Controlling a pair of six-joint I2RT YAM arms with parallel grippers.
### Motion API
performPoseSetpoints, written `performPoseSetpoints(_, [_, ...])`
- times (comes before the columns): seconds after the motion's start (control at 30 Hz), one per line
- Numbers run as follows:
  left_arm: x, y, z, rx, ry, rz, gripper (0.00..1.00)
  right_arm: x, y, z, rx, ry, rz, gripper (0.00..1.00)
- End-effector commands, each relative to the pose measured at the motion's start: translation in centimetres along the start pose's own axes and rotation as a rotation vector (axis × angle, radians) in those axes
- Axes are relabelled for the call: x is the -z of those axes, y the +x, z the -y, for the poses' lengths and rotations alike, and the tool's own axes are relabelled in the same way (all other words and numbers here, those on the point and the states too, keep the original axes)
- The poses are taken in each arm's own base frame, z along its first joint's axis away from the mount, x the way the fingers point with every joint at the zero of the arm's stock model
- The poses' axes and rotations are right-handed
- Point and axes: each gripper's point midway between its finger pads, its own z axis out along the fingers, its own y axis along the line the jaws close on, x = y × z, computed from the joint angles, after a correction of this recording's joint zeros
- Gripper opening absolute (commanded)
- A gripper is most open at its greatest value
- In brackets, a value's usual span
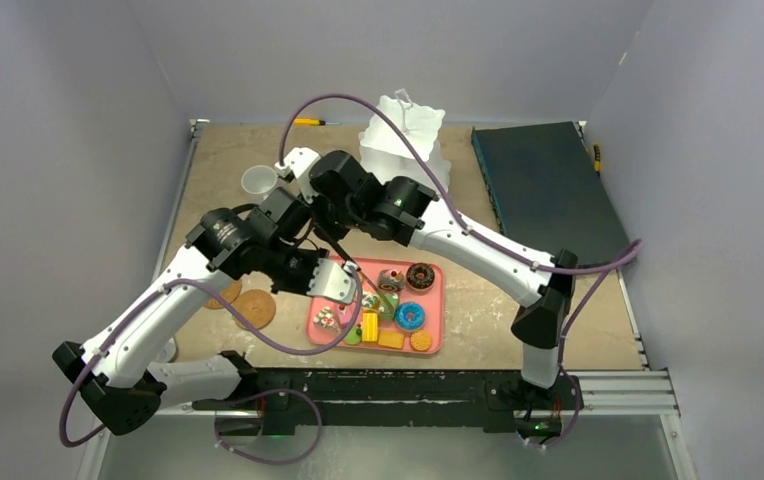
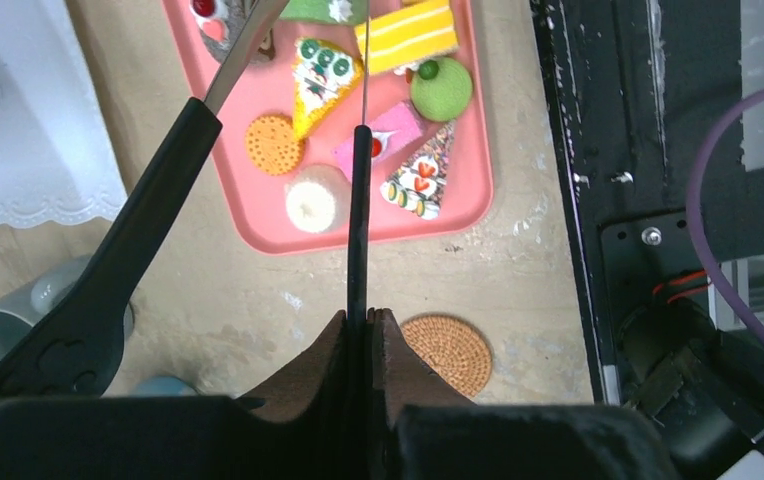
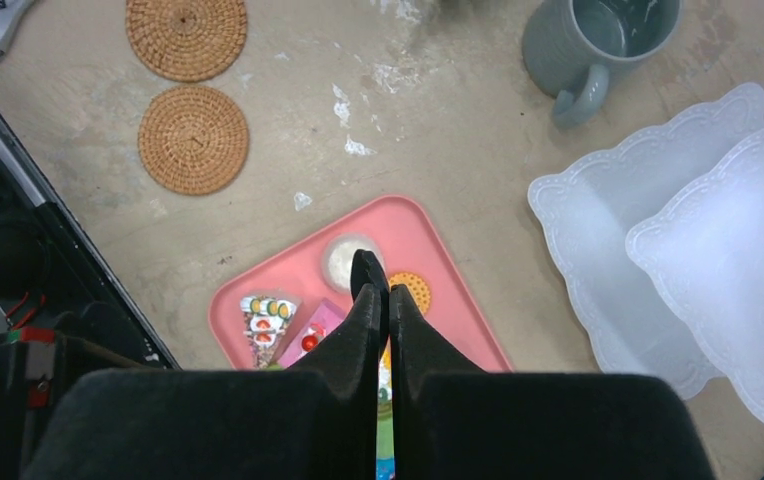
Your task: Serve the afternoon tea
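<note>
Toy pastries (image 2: 405,30), among them a heart-topped slice (image 2: 420,180) and a round biscuit (image 2: 274,143), lay on the pink tray (image 2: 258,215) at the middle of the worktop's near edge. The white tiered stand (image 1: 403,140) stood at the middle of the far edge, with the grey mug (image 3: 598,40) near its lowest tier and the white mug (image 1: 256,180) toward the far-left corner. Two cork coasters (image 3: 186,35) (image 3: 194,138) lay side by side near the left edge, apart from the tray. The left gripper (image 2: 366,318) pinched one arm of the black tongs (image 2: 138,230), whose other arm splayed outward over the tray. The right gripper (image 3: 380,290) hung above the tray, fingers pressed together and holding the tongs' other arm.
</note>
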Motion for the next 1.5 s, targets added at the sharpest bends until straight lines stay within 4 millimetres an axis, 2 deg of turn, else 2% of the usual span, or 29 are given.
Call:
performPoseSetpoints(0.0, [1.0,-3.2,-2.3,0.022,-0.139,0.145,0.0,3.6,-2.3,-0.9,-0.03,-0.065,0.12,0.06])
performPoseSetpoints(0.07, [1.3,-4.4,-2.5,0.081,-0.162,0.213,0.0,4.6,-2.5,-0.6,-0.042,-0.061,0.156,0.3])
performPoseSetpoints(0.17, [2.2,-6.5,-3.2,0.193,-0.231,0.344,0.0,6.9,-3.3,0.5,-0.071,-0.051,0.24,0.54])
performPoseSetpoints(0.2, [2.4,-7.1,-3.3,0.226,-0.245,0.386,0.0,8.1,-3.8,1.2,-0.091,-0.047,0.281,0.65])
performPoseSetpoints(0.3, [3.3,-8.6,-3.7,0.334,-0.276,0.498,0.0,12.5,-5.3,3.0,-0.138,-0.069,0.434,0.88])
performPoseSetpoints(0.37, [4.2,-9.7,-3.9,0.405,-0.268,0.58,0.0,15.8,-6.0,4.6,-0.161,-0.097,0.536,0.98])
performPoseSetpoints(0.47, [6.3,-11.6,-4.6,0.486,-0.258,0.71,0.0,20.2,-6.3,5.2,-0.126,-0.128,0.662,0.98])
performPoseSetpoints(0.53, [7.7,-12.5,-5.3,0.531,-0.254,0.777,0.0,22.3,-6.1,5.4,-0.107,-0.129,0.717,0.99])
performPoseSetpoints(0.6, [9.2,-13.1,-6.0,0.564,-0.248,0.843,0.0,24.0,-5.9,5.6,-0.1,-0.12,0.766,0.99])
performPoseSetpoints(0.73, [12.0,-13.1,-7.1,0.626,-0.269,0.96,0.0,27.0,-5.9,5.8,-0.099,-0.113,0.859,0.99])
performPoseSetpoints(0.8, [13.1,-12.8,-7.6,0.655,-0.285,1.017,0.0,27.0,-5.5,5.3,-0.097,-0.141,0.875,0.99])
performPoseSetpoints(0.97, [16.2,-12.4,-9.7,0.688,-0.276,1.166,0.0,25.8,-3.7,4.5,-0.122,-0.203,0.881,0.99])
performPoseSetpoints(1.07, [17.1,-12.5,-10.6,0.678,-0.243,1.208,0.0,24.7,-3.3,3.7,-0.131,-0.279,0.897,0.99])
performPoseSetpoints(1.2, [17.5,-13.1,-9.8,0.661,-0.195,1.229,0.0,22.5,-2.7,3.6,-0.129,-0.382,0.919,0.99])
performPoseSetpoints(1.3, [17.7,-13.4,-8.9,0.645,-0.189,1.236,0.0,22.6,-2.2,3.5,-0.07,-0.492,0.972,0.99])
performPoseSetpoints(1.43, [18.3,-13.9,-7.7,0.625,-0.182,1.238,0.0,23.3,-2.3,3.7,0.026,-0.513,1.069,0.99])
performPoseSetpoints(1.47, [18.4,-14.0,-7.4,0.621,-0.176,1.237,0.0,22.7,-2.3,4.1,0.032,-0.517,1.066,0.99])
